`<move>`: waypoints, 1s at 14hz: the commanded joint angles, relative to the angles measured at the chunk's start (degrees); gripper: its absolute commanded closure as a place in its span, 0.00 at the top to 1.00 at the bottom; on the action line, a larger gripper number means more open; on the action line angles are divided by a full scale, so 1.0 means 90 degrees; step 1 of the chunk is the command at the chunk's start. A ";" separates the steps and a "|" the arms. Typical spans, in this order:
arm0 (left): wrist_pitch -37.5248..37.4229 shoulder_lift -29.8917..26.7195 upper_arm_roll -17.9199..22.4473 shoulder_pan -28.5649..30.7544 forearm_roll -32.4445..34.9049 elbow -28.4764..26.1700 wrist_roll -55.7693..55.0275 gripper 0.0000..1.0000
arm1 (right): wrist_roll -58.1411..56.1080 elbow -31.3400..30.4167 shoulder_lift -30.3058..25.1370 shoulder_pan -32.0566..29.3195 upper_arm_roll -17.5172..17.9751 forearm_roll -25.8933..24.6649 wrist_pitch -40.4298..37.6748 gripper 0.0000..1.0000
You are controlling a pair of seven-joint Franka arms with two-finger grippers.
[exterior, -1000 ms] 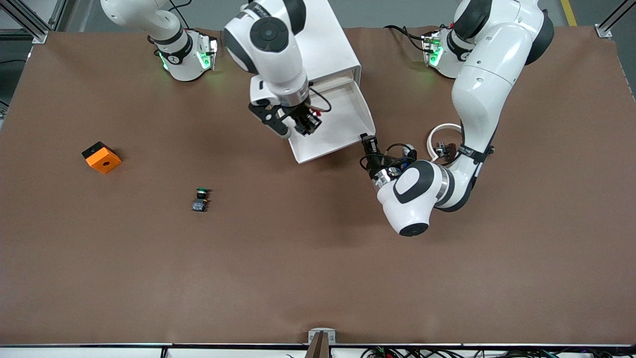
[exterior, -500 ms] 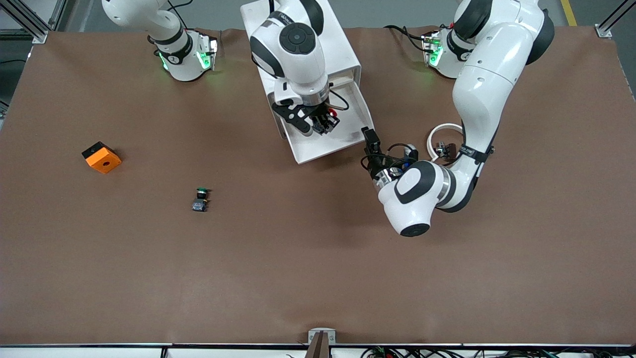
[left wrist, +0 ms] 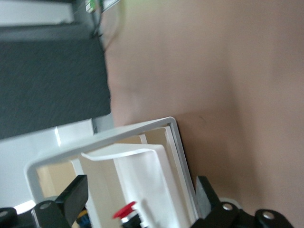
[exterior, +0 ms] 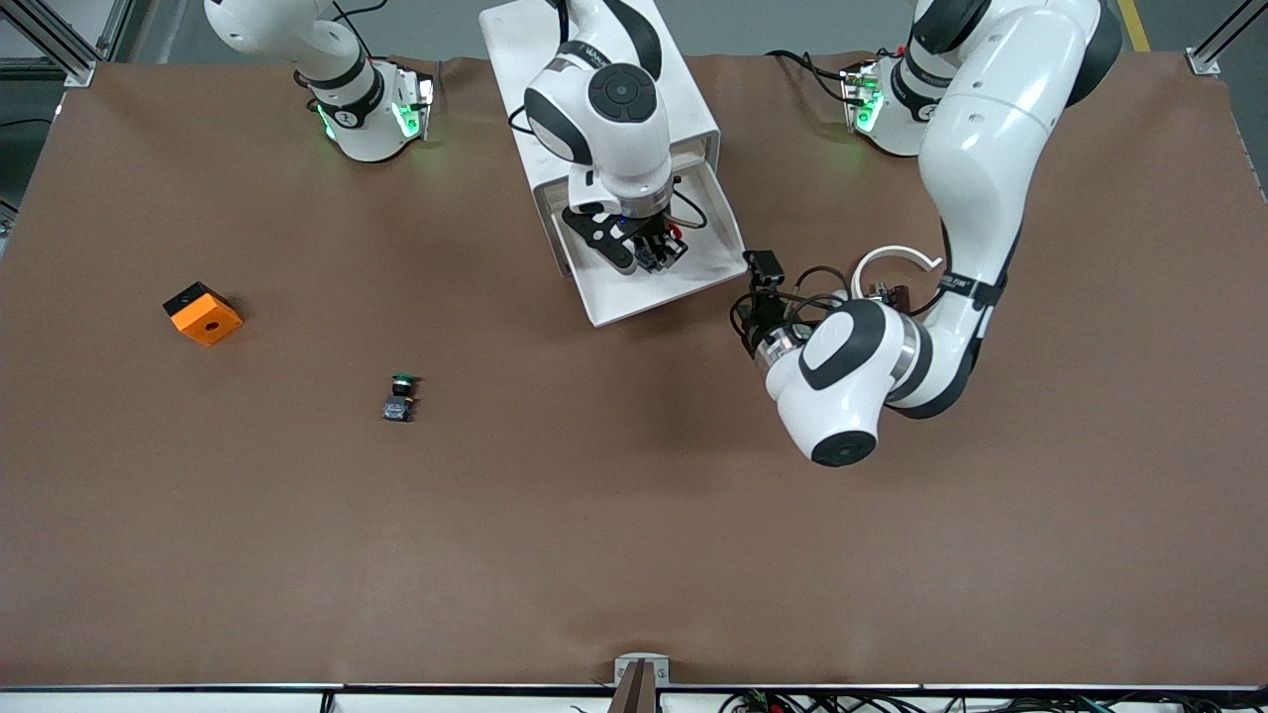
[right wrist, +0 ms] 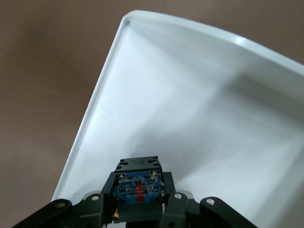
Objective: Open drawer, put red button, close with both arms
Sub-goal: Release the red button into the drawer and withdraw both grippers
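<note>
The right pincer [exterior: 658,250] is clamped on the red button [right wrist: 137,187], whose blue-and-black body shows between the fingers in the right wrist view, with the white floor of the drawer [exterior: 634,305] directly below it. A second ago this pincer hung over the drawer's side wall toward the right arm's end of the worktop [exterior: 297,555]. It has since carried the button inward and is now over the open tray. The button is in the air above the drawer, not yet lying in it.

The left pincer [exterior: 764,267] has changed more. A second ago it was pinched on the drawer's front corner toward the left arm's end. Its fingers now stand wide apart and it has backed off that corner, sitting just beside it and apart from it. The left wrist view looks past its spread fingers into the drawer and catches the red cap.

I judge the opening step done and the placing step near its end: what remains is to lower or release the button, then for both arms to push the drawer into the cabinet [exterior: 684,94].

The green button [exterior: 401,394] and the orange block [exterior: 203,314] lie untouched, well apart from the drawer, toward the right arm's end.
</note>
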 commanded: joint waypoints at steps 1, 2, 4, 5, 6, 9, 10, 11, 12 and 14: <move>-0.0091 -0.0902 0.0092 0.0092 0.0489 -0.0161 0.1408 1.00 | 0.0230 0.0282 0.0203 0.0102 -0.0076 -0.0122 -0.0021 0.00; -0.0091 -0.1118 0.0083 0.0150 0.0704 -0.0200 0.1831 1.00 | 0.0220 0.0283 0.0203 0.0102 -0.0076 -0.0132 -0.0021 0.00; -0.0130 -0.1295 0.0063 0.0180 0.1241 -0.0259 0.2593 1.00 | 0.0191 0.0283 0.0203 0.0092 -0.0076 -0.0161 -0.0021 0.62; -0.0198 -0.1383 0.0092 0.0267 0.1427 -0.0250 0.2983 1.00 | 0.0200 0.0292 0.0203 0.0092 -0.0085 -0.0248 -0.0030 1.00; -0.0198 -0.1500 0.0083 0.0384 0.1622 -0.0259 0.3432 1.00 | 0.0191 0.0292 0.0203 0.0083 -0.0076 -0.0356 -0.0040 1.00; -0.0490 -0.1978 0.0093 0.0930 0.1945 -0.0279 0.5257 1.00 | 0.0045 0.0623 0.0184 -0.0054 -0.0105 -0.0376 -0.0128 1.00; -0.0617 -0.2076 0.0093 0.1135 0.2072 -0.0289 0.5862 1.00 | -0.0130 0.0682 0.0174 -0.0189 -0.0105 -0.0367 -0.0167 1.00; -0.0696 -0.2164 0.0093 0.1350 0.2199 -0.0289 0.6468 1.00 | -0.0451 0.0780 0.0164 -0.0288 -0.0105 -0.0366 -0.0399 1.00; -0.0774 -0.2271 0.0083 0.1545 0.2374 -0.0337 0.7044 1.00 | -0.0802 0.0935 0.0154 -0.0405 -0.0115 -0.0366 -0.0730 1.00; -0.0784 -0.2632 0.0054 0.2004 0.2678 -0.0532 0.8557 1.00 | -0.1544 0.1199 0.0106 -0.0853 -0.0115 -0.0328 -0.1307 1.00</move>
